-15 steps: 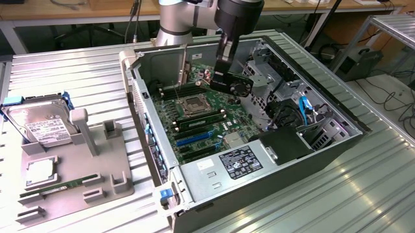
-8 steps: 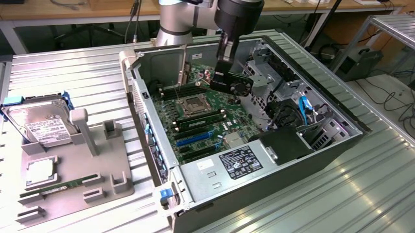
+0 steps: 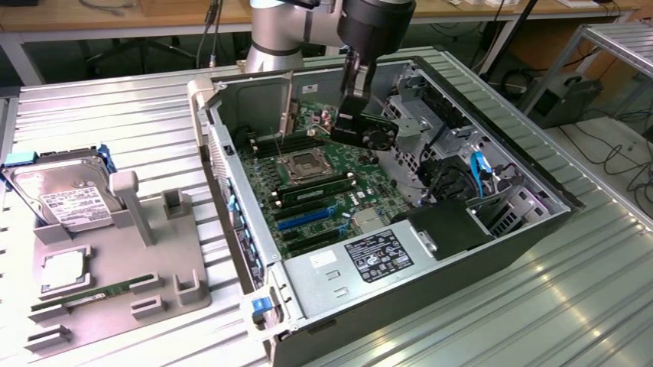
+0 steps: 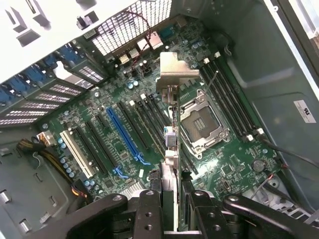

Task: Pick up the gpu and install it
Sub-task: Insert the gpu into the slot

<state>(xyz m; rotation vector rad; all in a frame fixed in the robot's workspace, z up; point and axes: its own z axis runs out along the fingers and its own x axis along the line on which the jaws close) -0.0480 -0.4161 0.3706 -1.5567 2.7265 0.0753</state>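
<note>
Wrist view: the gripper [image 4: 172,216] clamps the gpu [image 4: 171,124] edge-on, its silvery bracket [image 4: 175,74] leading, over the motherboard [image 4: 234,164] beside the CPU socket [image 4: 204,122] and the black expansion slots [image 4: 144,124]. The pick-up looks done and the seating not yet, since the card appears clear of any slot. Exterior view adds the open computer case [image 3: 531,229] with the arm reaching inside, and a grey holder [image 3: 153,260] beside it, where a hard drive [image 3: 61,195] and RAM stick [image 3: 87,298] sit.

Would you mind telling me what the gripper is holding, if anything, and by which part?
The gripper holds the gpu, clamped across its two flat faces near the middle of its length, above the motherboard.
</note>
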